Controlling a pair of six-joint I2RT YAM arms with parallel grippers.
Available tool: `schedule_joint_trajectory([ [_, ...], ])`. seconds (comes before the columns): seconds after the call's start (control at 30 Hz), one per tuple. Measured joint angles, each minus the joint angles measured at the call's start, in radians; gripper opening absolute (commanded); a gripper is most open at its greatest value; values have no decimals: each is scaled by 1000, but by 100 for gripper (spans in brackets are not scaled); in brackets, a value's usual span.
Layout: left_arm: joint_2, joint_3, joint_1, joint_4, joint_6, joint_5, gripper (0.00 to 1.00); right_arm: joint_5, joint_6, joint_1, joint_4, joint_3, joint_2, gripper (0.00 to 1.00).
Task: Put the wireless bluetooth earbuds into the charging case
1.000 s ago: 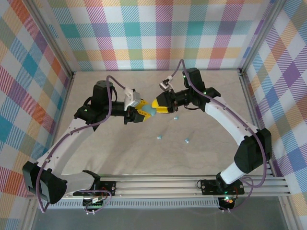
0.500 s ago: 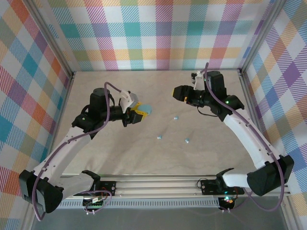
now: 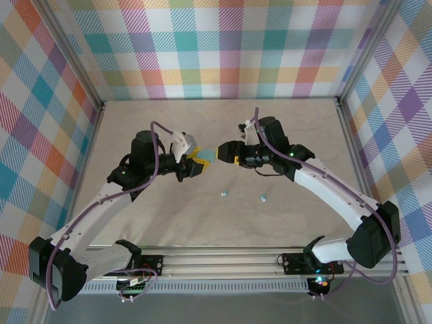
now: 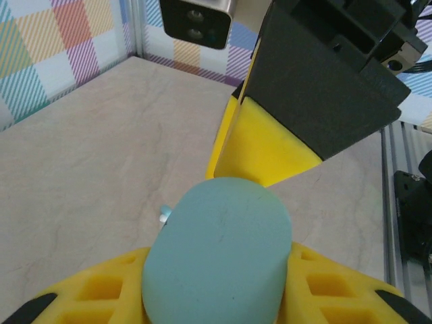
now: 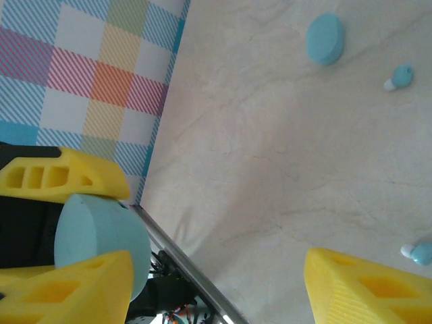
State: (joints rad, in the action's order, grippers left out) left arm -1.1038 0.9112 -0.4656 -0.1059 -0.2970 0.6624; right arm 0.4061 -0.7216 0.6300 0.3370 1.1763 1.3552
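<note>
My left gripper [image 3: 196, 162] is shut on the teal oval charging case [image 3: 206, 156] and holds it above the table's middle. In the left wrist view the case [image 4: 219, 253] sits between the yellow fingers [image 4: 88, 297], its lid closed. My right gripper [image 3: 227, 151] stands open just right of the case. In the right wrist view one of its fingers [image 5: 74, 290] overlaps the case [image 5: 94, 239], and the other finger is far off to the right. Two earbuds [image 3: 225, 194] [image 3: 263, 198] lie on the table in front. The right wrist view shows earbuds [image 5: 399, 76] [image 5: 422, 253] on the table.
A second teal oval piece [image 5: 325, 38] lies flat on the table near one earbud. Checked walls and metal frame rails [image 3: 351, 142] enclose the marbled tabletop [image 3: 169, 216]. A tiny earbud [image 4: 164, 214] peeks out beside the held case.
The right arm, which had pulled away to the back right half a second ago, has swung back to the case with wider jaws. The left gripper kept hold of the case and shifted slightly.
</note>
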Motion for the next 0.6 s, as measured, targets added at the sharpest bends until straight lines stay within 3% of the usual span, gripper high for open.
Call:
schedule_joint_trajectory([
  [0.33,0,-8,-3,23,21,-18,24,-3,-81,7,-68,-34,-4,67],
  [0.6,0,-8,-18,23,20,-21,24,-134,-82,38,-21,-39,-99,70],
])
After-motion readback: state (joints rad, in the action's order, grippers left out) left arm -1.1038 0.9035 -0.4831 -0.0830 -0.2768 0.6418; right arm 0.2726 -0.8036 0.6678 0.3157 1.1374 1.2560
